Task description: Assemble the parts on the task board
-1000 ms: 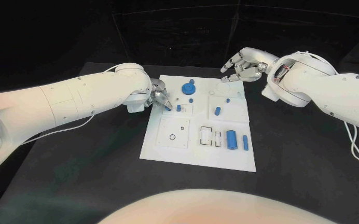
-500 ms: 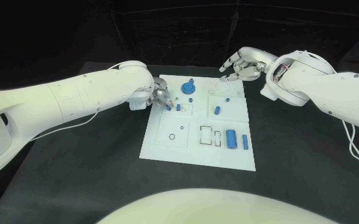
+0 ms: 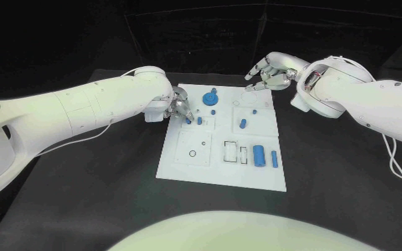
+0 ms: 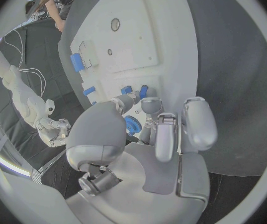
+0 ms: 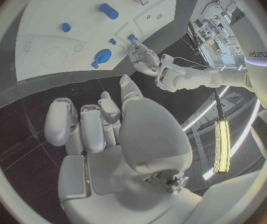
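1. While the task board [image 3: 219, 164] is lying flat in the middle of the black counter [image 3: 100, 181], the left hand [image 3: 178, 107] is sitting over the board's left edge near the far end, fingers curled down.
2. In the left wrist view the left hand [image 4: 152, 129] is putting its fingertips [image 4: 150, 104] right at a small blue peg [image 4: 143, 90]; whether it is pinching that peg or just touching it, I cannot tell.
3. The right hand [image 3: 272, 74] is hovering just past the board's far right corner, fingers loosely apart, holding nothing; the right wrist view is showing the same hand [image 5: 102, 129] relaxed over bare counter.
4. Blue parts are sitting on the board: a round knob piece [image 3: 211, 98] at the far middle, a small peg [image 3: 215, 112] just nearer than it, another small one [image 3: 199, 121] by the left hand.
5. An oblong blue part [image 3: 244, 125] is lying in the right half.
6. A fat blue cylinder [image 3: 259, 156] and a thin blue bar [image 3: 274, 158] are lying side by side near the near right corner.
7. A white block with a ring mark [image 3: 195, 148] is sitting on the near left part of the board.
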You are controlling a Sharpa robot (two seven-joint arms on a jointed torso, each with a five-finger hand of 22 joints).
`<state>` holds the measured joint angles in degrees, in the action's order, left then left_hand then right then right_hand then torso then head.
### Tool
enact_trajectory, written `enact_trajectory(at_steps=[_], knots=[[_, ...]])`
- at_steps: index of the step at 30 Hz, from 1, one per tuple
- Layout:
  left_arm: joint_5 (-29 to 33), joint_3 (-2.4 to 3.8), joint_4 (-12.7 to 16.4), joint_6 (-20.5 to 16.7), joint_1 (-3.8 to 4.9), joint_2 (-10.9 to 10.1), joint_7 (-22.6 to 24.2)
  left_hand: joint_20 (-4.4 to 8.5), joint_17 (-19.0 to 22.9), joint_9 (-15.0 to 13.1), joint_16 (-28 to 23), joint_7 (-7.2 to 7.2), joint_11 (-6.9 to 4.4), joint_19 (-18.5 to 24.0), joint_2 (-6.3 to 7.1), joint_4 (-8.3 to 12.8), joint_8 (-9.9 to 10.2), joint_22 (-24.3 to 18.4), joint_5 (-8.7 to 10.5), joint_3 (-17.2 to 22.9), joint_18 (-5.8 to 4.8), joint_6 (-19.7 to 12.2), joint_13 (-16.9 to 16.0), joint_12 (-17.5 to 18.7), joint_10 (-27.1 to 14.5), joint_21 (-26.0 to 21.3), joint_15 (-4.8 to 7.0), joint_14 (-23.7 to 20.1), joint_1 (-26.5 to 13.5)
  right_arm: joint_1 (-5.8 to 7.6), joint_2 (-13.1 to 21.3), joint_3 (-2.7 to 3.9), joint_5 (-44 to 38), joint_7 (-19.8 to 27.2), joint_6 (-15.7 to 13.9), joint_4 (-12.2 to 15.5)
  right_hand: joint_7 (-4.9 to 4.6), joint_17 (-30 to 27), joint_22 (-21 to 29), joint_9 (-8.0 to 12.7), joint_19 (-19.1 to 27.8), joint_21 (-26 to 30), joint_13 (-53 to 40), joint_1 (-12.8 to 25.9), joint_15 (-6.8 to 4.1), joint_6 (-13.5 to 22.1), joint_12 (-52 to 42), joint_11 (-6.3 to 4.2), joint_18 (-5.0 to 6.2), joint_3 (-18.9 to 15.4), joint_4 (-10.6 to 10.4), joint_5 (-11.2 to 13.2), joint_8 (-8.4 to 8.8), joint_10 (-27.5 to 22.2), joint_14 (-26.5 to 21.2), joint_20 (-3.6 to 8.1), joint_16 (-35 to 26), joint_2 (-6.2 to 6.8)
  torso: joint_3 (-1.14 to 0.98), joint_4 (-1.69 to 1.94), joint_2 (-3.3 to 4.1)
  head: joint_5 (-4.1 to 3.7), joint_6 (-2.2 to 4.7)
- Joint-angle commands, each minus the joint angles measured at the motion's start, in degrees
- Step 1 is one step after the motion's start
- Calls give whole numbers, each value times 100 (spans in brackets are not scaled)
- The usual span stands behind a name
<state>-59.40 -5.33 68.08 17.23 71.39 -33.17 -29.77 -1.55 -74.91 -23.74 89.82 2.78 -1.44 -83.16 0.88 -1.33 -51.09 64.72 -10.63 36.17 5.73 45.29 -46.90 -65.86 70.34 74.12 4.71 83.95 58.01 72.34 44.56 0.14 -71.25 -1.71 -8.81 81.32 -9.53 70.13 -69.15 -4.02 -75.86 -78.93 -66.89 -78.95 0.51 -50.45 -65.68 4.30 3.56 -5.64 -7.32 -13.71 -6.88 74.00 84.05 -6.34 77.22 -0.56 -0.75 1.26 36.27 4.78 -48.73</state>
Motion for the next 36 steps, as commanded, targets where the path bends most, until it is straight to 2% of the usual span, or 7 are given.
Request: enact_trajectory(at_steps=[1,6,8,13,31,34,36], knots=[[-39,-34,-1,287,-46,-2,-145,46,-1509,17,18,-34,-22,3,9,343,-39,21,-6,242,-84,52,-15,-44,59,-13,44,605,-85,11,-2,4,-15,34,19,1,2,-4,5,1,49,35,-4,-35,-53,-17,-11,10,118,-19,0,-20,-23,-31,177,-2,-31,-36,3,1,-2,-3,-5],[-38,-34,-5,175,-46,-6,-163,64,-1509,77,18,-60,-46,-5,248,50,-28,43,67,-541,-92,177,-10,-68,72,-8,66,605,-443,11,-12,4,-15,41,10,-12,2,-14,16,1,55,42,11,-36,-53,-18,3,10,120,-23,-4,-24,-25,-41,176,-2,-38,-39,4,9,-1,-2,-1],[-34,-34,-11,44,-46,-10,-188,68,-1509,110,18,-69,-35,0,321,-131,-5,22,669,-960,-88,213,21,-62,51,-27,64,605,-614,10,-17,4,-15,51,8,-19,1,-19,25,1,61,47,19,-32,-53,-17,11,11,122,-28,-9,-25,-26,-47,174,-2,-42,-37,3,9,-2,1,-2],[-14,-32,-20,-198,-47,-29,-203,87,-1509,163,18,-71,-50,4,550,-472,48,-9,793,-1663,-79,219,71,-43,13,-57,78,605,-920,10,-25,3,-15,78,8,-32,1,-29,68,1,90,72,22,-22,-52,-14,13,12,131,-44,-22,-28,-27,-52,172,-2,-51,-33,8,10,-4,2,-1],[214,64,234,-816,-39,-285,122,113,-1509,256,18,-78,-61,6,203,-917,83,-84,786,-2685,-66,220,155,-20,-49,-142,93,605,-355,9,-18,3,-15,87,3,-53,0,-32,79,2,98,79,24,-18,-52,-14,15,12,134,-49,-27,-30,-28,-54,171,-2,-54,-33,2,9,-5,-12,29],[331,99,317,-1119,-35,-362,367,94,-1403,282,-45,-35,-30,84,119,-923,117,-322,772,-2784,-23,117,449,149,-239,-318,68,578,-180,9,-17,3,-15,88,2,-58,-1,-32,84,2,101,83,25,-12,-51,-10,15,13,134,-57,-37,-38,-28,-56,171,-2,-56,-36,1,11,-3,-20,38],[408,112,358,-1322,-32,-393,549,49,-1255,351,-135,64,57,196,50,-872,244,-630,746,-2828,27,-129,1090,554,-685,-553,5,538,35,9,-17,3,-15,90,0,-61,-1,-32,84,2,101,83,25,-12,-51,-10,15,13,134,-57,-37,-38,-28,-56,171,-2,-56,-36,2,11,-4,-26,40]])
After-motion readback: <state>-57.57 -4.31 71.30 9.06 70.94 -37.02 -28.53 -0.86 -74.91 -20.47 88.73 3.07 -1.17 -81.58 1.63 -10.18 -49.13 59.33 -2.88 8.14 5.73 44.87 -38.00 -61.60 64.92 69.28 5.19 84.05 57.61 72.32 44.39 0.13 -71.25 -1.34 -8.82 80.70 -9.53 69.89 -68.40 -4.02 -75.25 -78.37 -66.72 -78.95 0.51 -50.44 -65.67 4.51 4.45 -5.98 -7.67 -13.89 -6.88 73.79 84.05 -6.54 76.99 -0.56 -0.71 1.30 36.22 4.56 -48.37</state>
